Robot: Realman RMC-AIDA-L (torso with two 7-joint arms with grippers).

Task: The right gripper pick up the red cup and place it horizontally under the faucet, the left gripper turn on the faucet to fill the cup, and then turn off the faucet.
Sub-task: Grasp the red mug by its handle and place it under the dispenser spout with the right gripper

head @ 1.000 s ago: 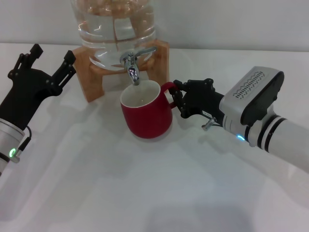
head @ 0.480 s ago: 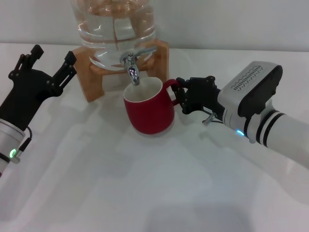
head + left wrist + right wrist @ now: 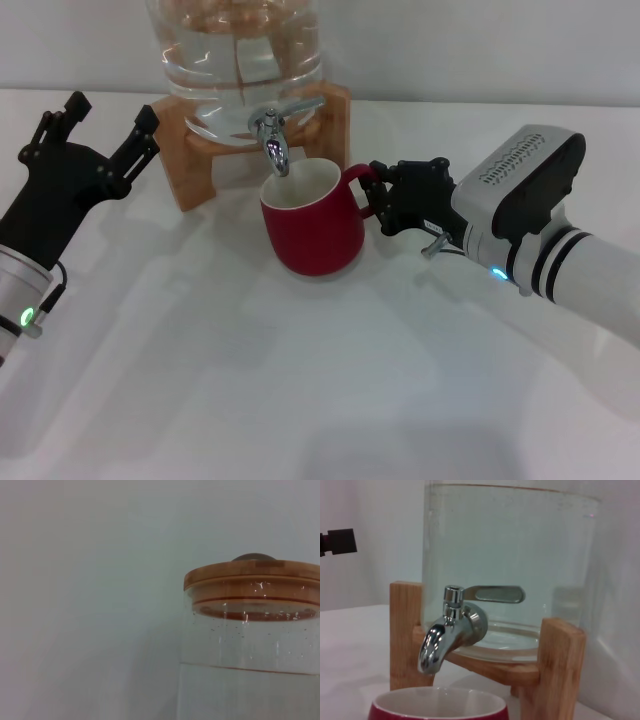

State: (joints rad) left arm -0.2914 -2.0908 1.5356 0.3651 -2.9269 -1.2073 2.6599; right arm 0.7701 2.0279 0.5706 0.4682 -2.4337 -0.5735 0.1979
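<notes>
The right black pronged tool [image 3: 378, 196] gripped the glossy red ceramic cup's [image 3: 312, 230] handle under the shiny chrome faucet [image 3: 274, 141]; the left black tool [image 3: 92, 140] stood open beside the wooden stand [image 3: 184, 165].

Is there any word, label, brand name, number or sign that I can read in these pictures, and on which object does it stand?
No readable text in any view.
The red cup, the faucet, the glass water jar and its wooden stand are all unmarked.
The right gripper and the left gripper bear no legible marking, only small lights on their arms.
</notes>
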